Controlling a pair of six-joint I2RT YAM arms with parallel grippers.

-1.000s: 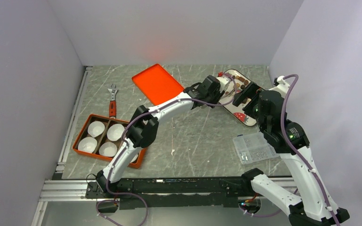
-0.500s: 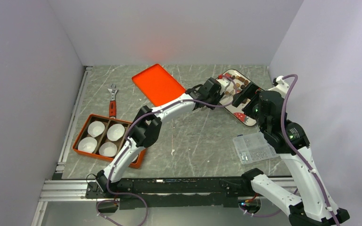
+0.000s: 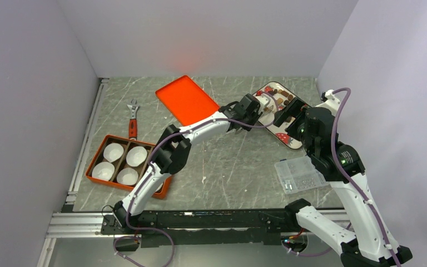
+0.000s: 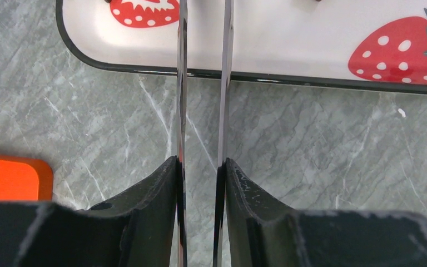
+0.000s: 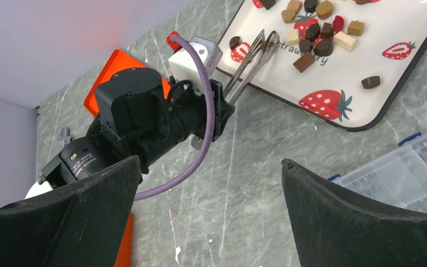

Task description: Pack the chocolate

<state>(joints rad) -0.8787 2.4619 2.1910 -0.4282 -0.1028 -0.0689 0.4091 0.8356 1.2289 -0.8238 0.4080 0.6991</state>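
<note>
- Grey marbled desk [image 3: 228,161] fills our view, closed in by plain pale walls.
- We see the left arm [image 3: 200,125] stretched across to the far right. Its left tool [image 5: 268,38], two thin metal blades, hangs over the tray's edge, narrowly spread with nothing visible between the tips.
- Our right tool [image 5: 210,161] is spread wide above the desk beside that tray, holding nothing.
- An orange box [image 3: 101,150] at the left holds several white pleated paper cups [image 3: 114,151].
- A flat orange lid [image 3: 186,100] lies at the back.
- A white oblong strawberry-print tray [image 5: 406,25] sits far right.
- A clear plastic box [image 3: 300,173] lies nearer us.
- A red-handled wrench [image 3: 133,118] lies far left.
- The small brown, dark and tan chocolate pieces [image 5: 311,30] lie on the tray, mostly clustered, and one dark piece sits apart.
</note>
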